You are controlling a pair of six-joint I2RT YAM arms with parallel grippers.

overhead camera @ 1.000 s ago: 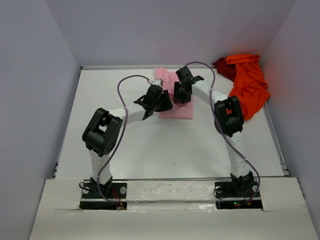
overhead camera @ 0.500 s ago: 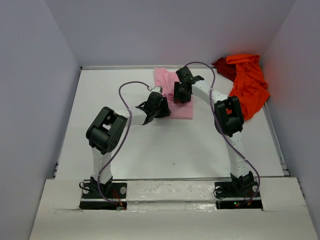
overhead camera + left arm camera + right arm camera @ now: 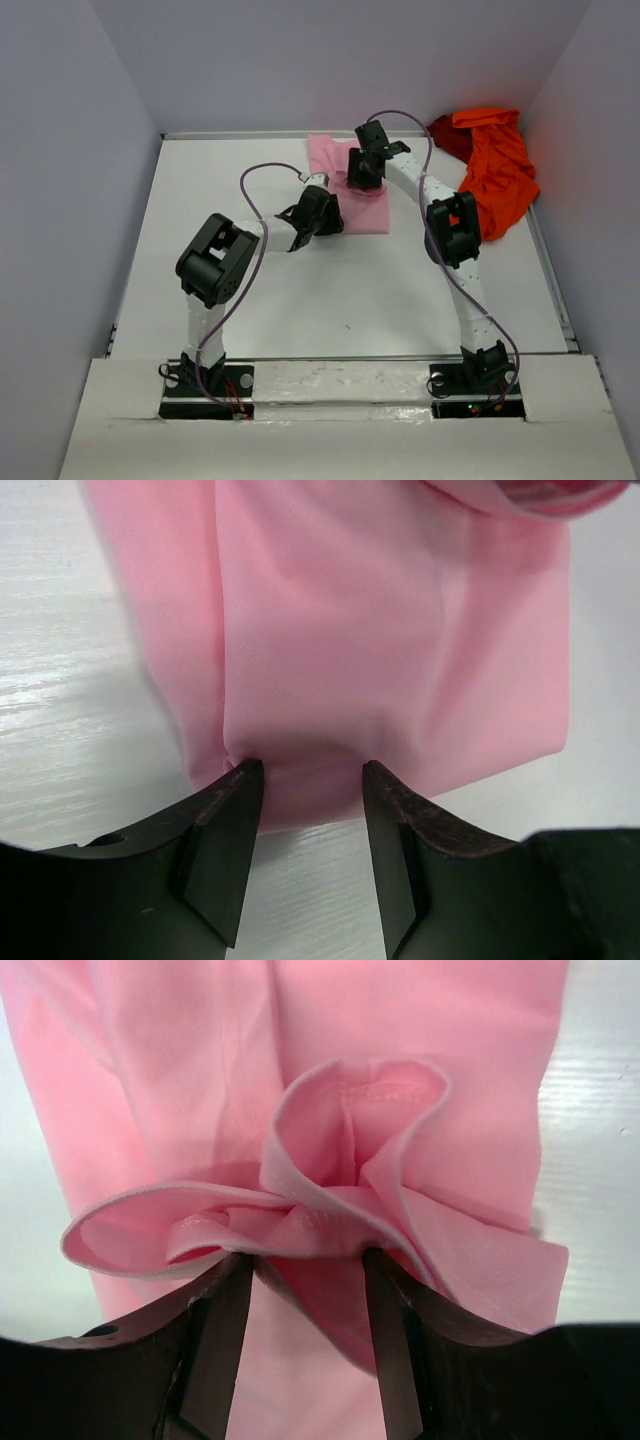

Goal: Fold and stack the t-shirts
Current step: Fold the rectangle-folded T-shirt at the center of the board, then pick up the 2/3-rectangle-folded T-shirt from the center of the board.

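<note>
At the far centre of the bench [image 3: 250, 300], the pink t-shirt [image 3: 328, 157] is found partly folded, with the orange t-shirt [image 3: 495, 160] heaped at the far right corner. Within the last second the right hand [image 3: 305, 1260], clamped on a bunched fold of pink cloth, has been carried farther away. The left hand [image 3: 305, 780] has been drawn nearer and is set narrowly astride the near hem; a true pinch cannot be confirmed. A fold is judged in progress, with stacking outstanding.

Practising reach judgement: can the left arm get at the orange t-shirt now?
Probably not: the orange t-shirt lies far right, and the right arm, holding the pink t-shirt, stands between.
</note>
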